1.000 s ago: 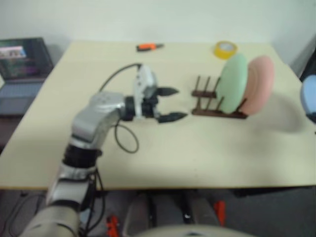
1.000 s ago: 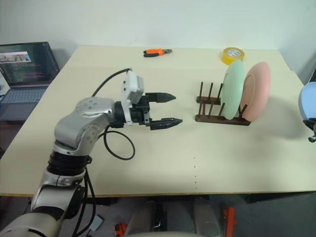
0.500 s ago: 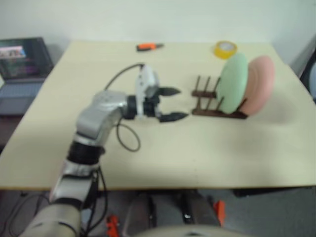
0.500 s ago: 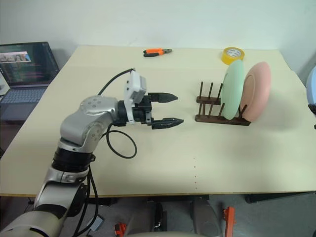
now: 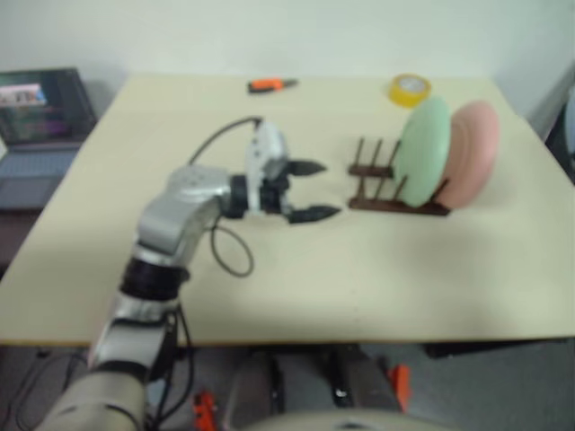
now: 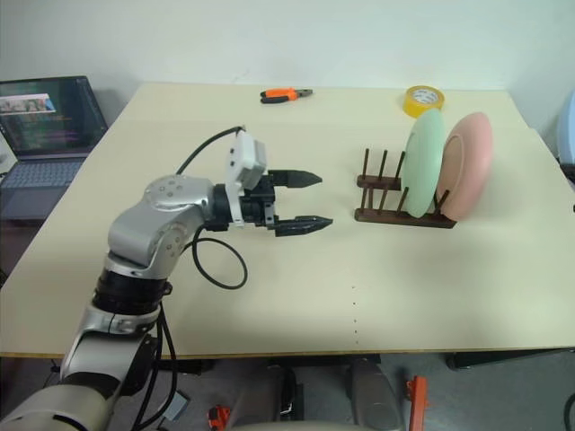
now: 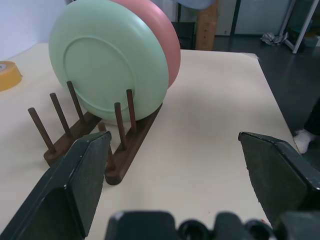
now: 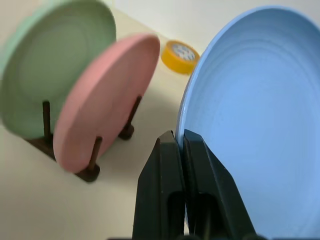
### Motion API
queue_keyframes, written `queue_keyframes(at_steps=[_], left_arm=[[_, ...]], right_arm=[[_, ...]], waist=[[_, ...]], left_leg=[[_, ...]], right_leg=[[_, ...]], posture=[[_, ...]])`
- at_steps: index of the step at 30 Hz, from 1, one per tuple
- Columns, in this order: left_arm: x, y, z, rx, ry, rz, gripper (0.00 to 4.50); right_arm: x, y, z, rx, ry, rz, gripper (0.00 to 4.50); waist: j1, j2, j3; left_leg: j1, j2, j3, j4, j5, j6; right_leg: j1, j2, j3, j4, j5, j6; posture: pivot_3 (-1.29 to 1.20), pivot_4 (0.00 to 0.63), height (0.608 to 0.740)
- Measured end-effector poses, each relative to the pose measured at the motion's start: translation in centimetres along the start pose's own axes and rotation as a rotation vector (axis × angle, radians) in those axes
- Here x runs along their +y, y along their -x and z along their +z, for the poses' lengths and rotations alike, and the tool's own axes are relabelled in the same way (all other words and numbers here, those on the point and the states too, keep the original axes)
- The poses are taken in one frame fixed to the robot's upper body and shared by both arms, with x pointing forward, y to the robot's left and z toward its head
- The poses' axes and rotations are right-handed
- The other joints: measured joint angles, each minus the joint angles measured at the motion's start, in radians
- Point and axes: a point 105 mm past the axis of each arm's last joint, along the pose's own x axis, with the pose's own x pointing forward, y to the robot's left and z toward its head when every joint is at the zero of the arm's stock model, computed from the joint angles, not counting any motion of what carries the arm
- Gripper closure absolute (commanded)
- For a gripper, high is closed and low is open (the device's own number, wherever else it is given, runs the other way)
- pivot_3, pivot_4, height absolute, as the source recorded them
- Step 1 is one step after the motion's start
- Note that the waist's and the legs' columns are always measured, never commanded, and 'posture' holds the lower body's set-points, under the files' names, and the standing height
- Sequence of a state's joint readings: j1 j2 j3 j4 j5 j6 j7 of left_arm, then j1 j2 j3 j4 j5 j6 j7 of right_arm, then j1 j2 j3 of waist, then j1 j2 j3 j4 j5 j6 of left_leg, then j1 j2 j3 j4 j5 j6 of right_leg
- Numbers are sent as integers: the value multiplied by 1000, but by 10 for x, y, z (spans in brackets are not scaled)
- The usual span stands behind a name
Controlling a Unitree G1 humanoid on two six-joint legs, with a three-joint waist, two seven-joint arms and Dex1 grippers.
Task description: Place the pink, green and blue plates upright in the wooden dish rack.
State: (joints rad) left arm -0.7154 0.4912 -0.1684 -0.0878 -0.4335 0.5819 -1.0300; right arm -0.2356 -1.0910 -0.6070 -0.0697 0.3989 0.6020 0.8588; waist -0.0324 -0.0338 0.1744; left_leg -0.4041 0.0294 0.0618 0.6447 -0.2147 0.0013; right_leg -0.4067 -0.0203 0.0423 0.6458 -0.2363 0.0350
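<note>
The wooden dish rack (image 6: 395, 214) stands right of the table's middle. The green plate (image 6: 424, 162) and the pink plate (image 6: 467, 166) stand upright in its right end, green in front of pink; several pegs to their left are bare. My left gripper (image 6: 323, 199) hovers open just left of the rack, pointing at it with nothing between its fingers. The blue plate (image 8: 250, 115) is held in the air off the table's right side, a sliver of it at the right edge (image 6: 568, 126). My right gripper (image 8: 183, 137) is shut on its rim, near the pink plate (image 8: 102, 95).
A yellow tape roll (image 6: 424, 99) and orange-handled pliers (image 6: 286, 93) lie near the table's far edge. An open laptop (image 6: 49, 126) sits off the table's left side. A black cable (image 6: 216, 265) loops from my left wrist onto the table.
The blue plate in my right gripper has risen at the right edge and slid further out of the eye views. The left gripper has stayed open in place.
</note>
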Motion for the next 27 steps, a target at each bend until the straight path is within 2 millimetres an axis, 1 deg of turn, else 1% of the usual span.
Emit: queue_keyframes(at_steps=[11, 14, 17, 19, 21, 24, 27], left_arm=[[5, 8, -4, 25, -1, 42, 0], [6, 9, -4, 25, -2, 56, 0], [5, 9, -2, 21, -11, 58, 0], [5, 10, -2, 21, -12, 62, 0], [5, 12, -4, 24, -5, 72, 0], [6, 13, -7, 32, 9, 87, 0], [6, 14, -6, 29, 5, 93, 0]], right_arm=[[20, -8, 60, -195, 42, 100, 4473], [23, -8, 85, -285, 47, 116, 4473], [27, -7, 116, -418, 25, 132, 4473], [33, -6, 135, -499, 3, 161, 4473], [41, -9, 148, -565, -25, 201, 4473], [56, -15, 161, -625, -68, 269, 4473], [69, -19, 170, -671, -113, 331, 4473]], waist=[[1, 0, 0], [0, 0, 1], [0, 0, 1], [1, 0, 1], [0, 0, 1], [1, 0, 1], [2, 0, 1]], left_leg=[[-1, 0, 0, -1, 0, 0], [-2, 1, 0, -1, 0, 0], [-3, 1, 0, -1, 0, 0], [-4, 1, -1, -1, 0, 0], [-5, 1, -1, -1, 0, 0], [-6, 1, -1, -1, 0, 0], [-7, 1, -2, -1, 0, 0]], right_leg=[[-1, 0, -1, -1, 0, 0], [-2, 0, -1, 0, 0, -1], [-3, 0, -1, 0, 0, -1], [-4, 0, -1, -1, 0, -1], [-4, 0, 0, -1, 0, -1], [-5, -1, 0, -1, 0, 0], [-6, -1, -1, -1, 1, 1]], posture=[[0, 150, 740], [0, 150, 740], [0, 150, 740], [0, 150, 740], [0, 150, 740], [0, 150, 740], [0, 150, 740]])
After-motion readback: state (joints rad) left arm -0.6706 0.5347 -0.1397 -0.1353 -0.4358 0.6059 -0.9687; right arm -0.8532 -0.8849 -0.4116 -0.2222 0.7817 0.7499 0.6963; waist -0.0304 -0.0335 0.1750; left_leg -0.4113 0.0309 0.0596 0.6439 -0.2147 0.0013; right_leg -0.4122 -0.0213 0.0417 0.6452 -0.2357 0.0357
